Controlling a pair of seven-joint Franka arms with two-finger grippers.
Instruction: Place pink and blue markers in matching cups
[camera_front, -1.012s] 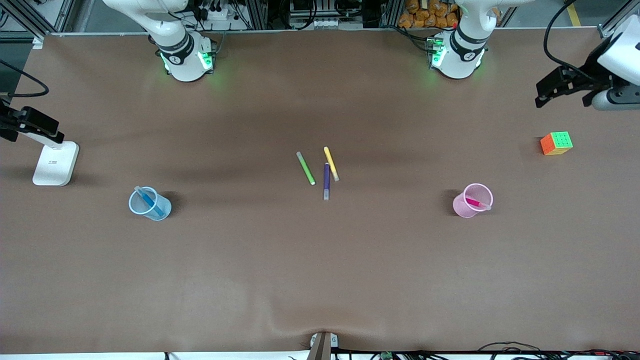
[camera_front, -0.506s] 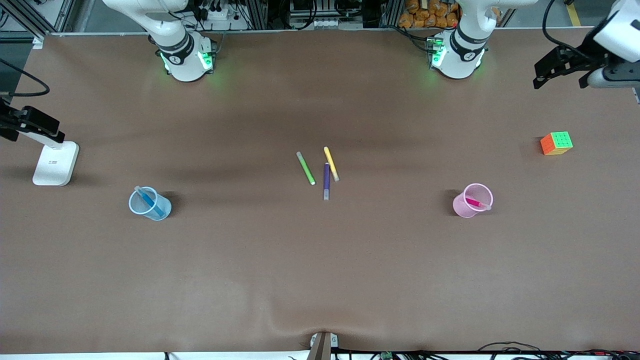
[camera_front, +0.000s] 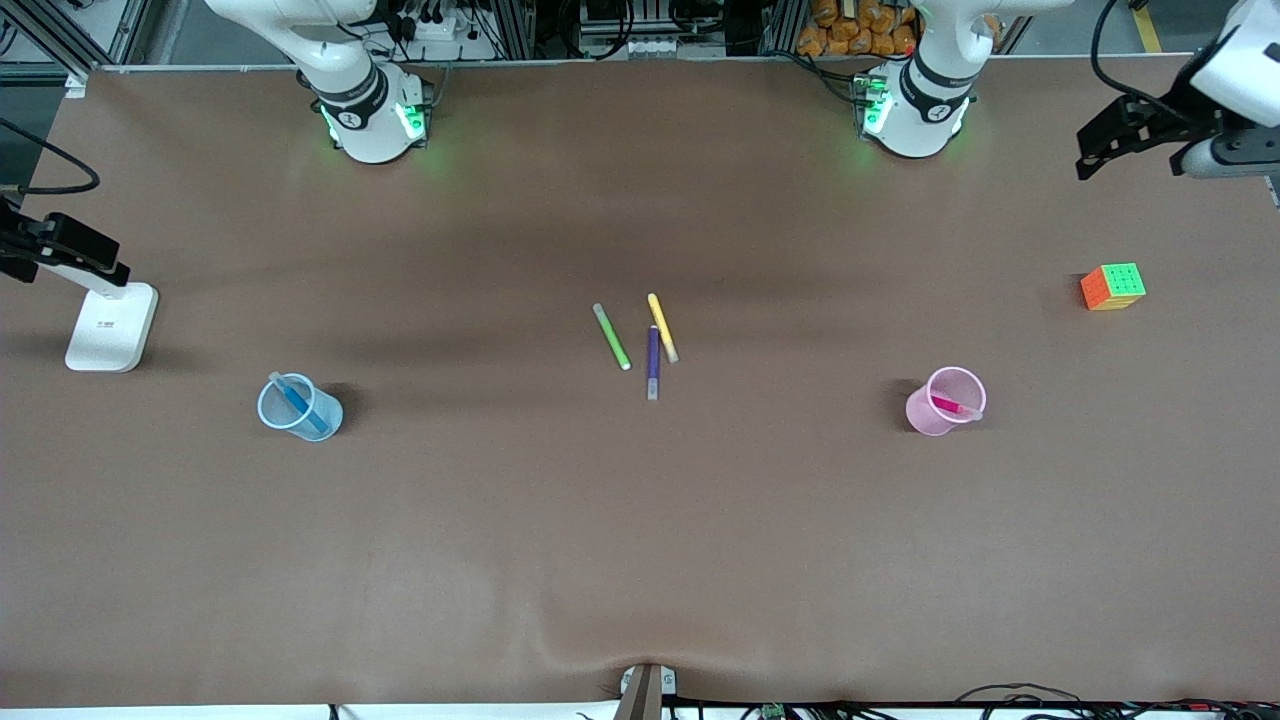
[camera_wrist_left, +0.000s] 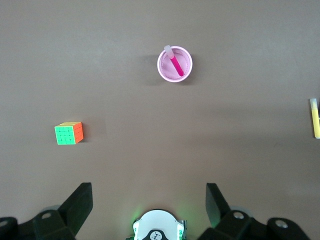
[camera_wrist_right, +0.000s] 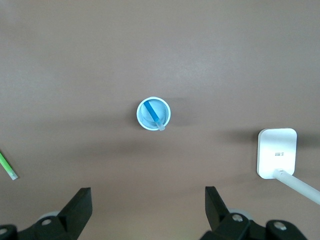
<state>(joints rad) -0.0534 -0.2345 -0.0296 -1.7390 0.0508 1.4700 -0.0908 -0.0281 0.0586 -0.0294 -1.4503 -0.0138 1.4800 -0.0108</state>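
While both arms hang high with fingers wide, pink marker (camera_front: 953, 407) (leaning) sits in pink cup (camera_front: 933, 417).

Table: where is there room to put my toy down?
The wide brown strip of table nearer the front camera than both cups is bare. So are the stretches between the blue cup and the loose markers, and between those and the pink cup. The markers are bunched close together mid-table.
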